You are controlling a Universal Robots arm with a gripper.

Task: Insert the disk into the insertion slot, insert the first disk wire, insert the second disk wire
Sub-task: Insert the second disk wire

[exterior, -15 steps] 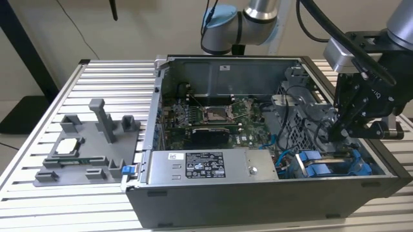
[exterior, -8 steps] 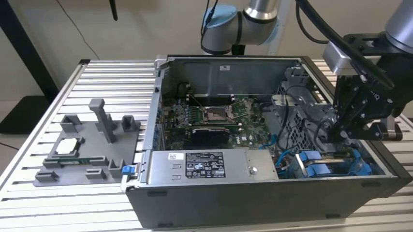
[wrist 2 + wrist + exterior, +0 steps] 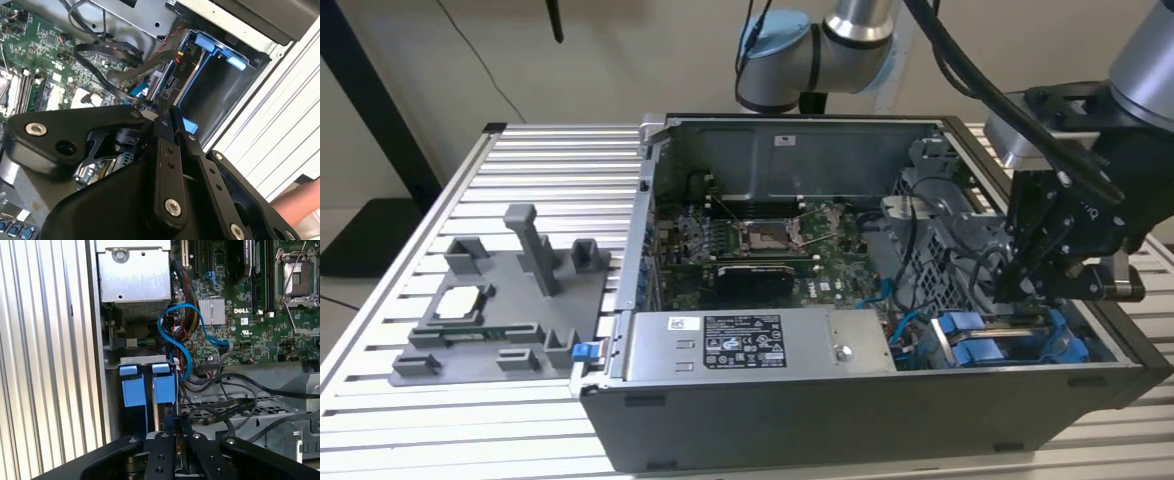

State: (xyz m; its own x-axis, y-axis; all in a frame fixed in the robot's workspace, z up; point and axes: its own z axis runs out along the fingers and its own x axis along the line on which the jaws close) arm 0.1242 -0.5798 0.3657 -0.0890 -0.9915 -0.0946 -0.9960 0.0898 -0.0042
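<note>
**Gripper down at the drive bay corner of the open case**

Gripper (image 3: 1041,285) hung inside the open computer case (image 3: 854,420), at the corner nearest the exterior view's right, directly over the insertion slot (image 3: 1014,345). In both wrist views its two black fingers (image 3: 167,150) lay close together, almost parallel, tips pressed at a black cable connector (image 3: 186,59) at the mouth of the bay; whether they actually pinched something there I could not tell.

One disk (image 3: 162,405) was visible, seated edge-on in the slot, its blue carrier tabs (image 3: 149,387) showing as two blue blocks side by side in the first wrist view. In the second wrist view the bay (image 3: 220,95) beside it looked like a dark hollow with blue tabs at its rim.

One blue data cable (image 3: 182,335) looped from the motherboard (image 3: 250,315) toward the slot. Several black cables (image 3: 107,55) crossed the space between board and bay, crowding the fingertips. One silver power-supply box (image 3: 761,345) with a black sticker sat along the case's near wall, and one perforated metal cage (image 3: 947,220) stood behind the arm.

Outside the case, on the slatted table (image 3: 400,250), one grey fixture tray (image 3: 507,310) rested toward the exterior view's left. Part of a person's arm (image 3: 300,202) showed at the edge of the second wrist view.
</note>
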